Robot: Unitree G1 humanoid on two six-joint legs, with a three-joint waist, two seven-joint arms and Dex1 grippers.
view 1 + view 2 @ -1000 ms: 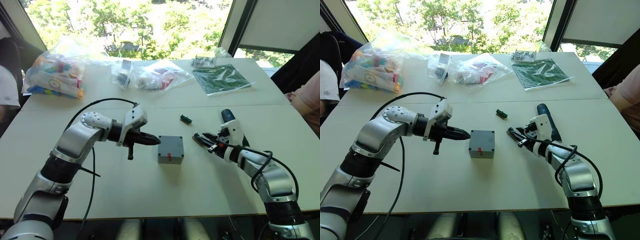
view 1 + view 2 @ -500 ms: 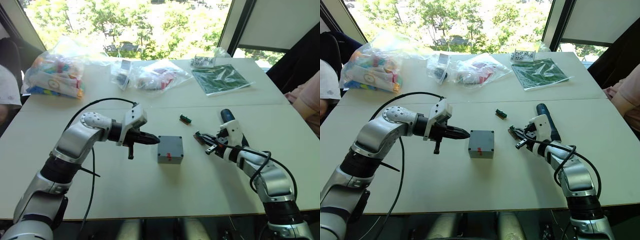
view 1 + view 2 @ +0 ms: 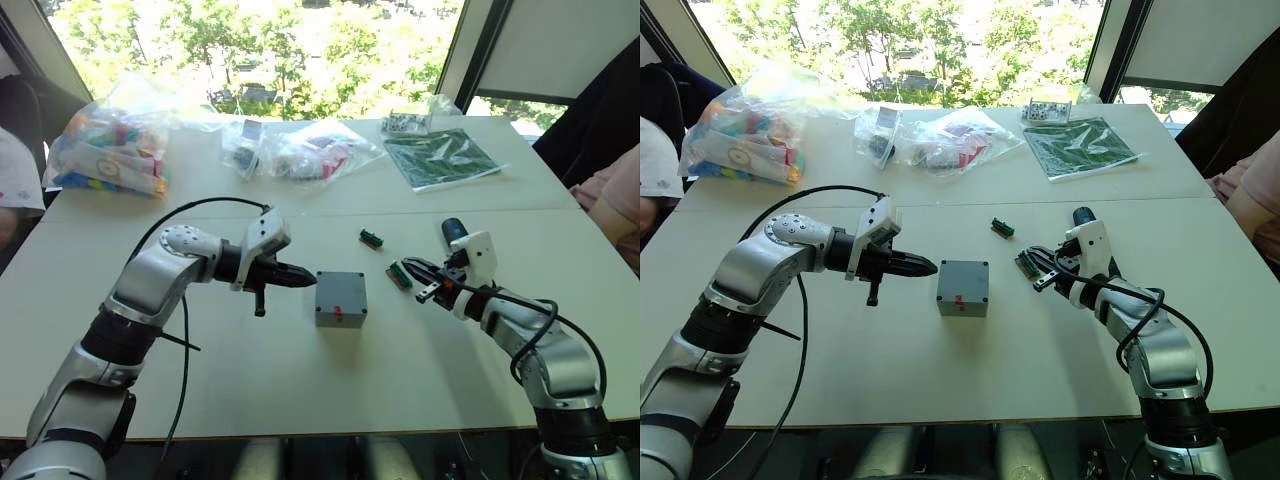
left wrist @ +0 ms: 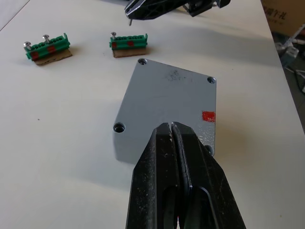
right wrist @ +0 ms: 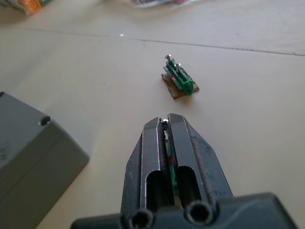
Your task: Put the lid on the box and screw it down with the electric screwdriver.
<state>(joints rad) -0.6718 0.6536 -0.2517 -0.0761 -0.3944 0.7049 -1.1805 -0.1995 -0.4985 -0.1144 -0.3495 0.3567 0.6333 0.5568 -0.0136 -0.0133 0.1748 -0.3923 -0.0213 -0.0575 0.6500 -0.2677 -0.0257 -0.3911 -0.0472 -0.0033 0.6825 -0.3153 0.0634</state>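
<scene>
Toward the left of the white table, your left gripper hovered with its two black fingers pressed together. Their tips pointed right, at the small square grey plastic box, and stopped just short of it.

The box stood upright at the table's middle, between your two arms, with a small red mark on the side facing you. The flat grey plastic lid appeared to be seated on top already. It was smooth and matte, with an open screw hole at each corner.

Right of the box sat a small green ridged terminal block on a brown backing, and a second block like it lay farther back.

Your right gripper hung low over the nearer block with its fingers nearly together, apparently gripping a small screw.

The dark blue cylindrical electric screwdriver lay on the table just beyond that gripper, half hidden behind its white wrist housing. Its long axis seemed to run away from you toward the far edge. Your right arm was much the nearer to it, though the claw pointed left, away from the tool.
</scene>
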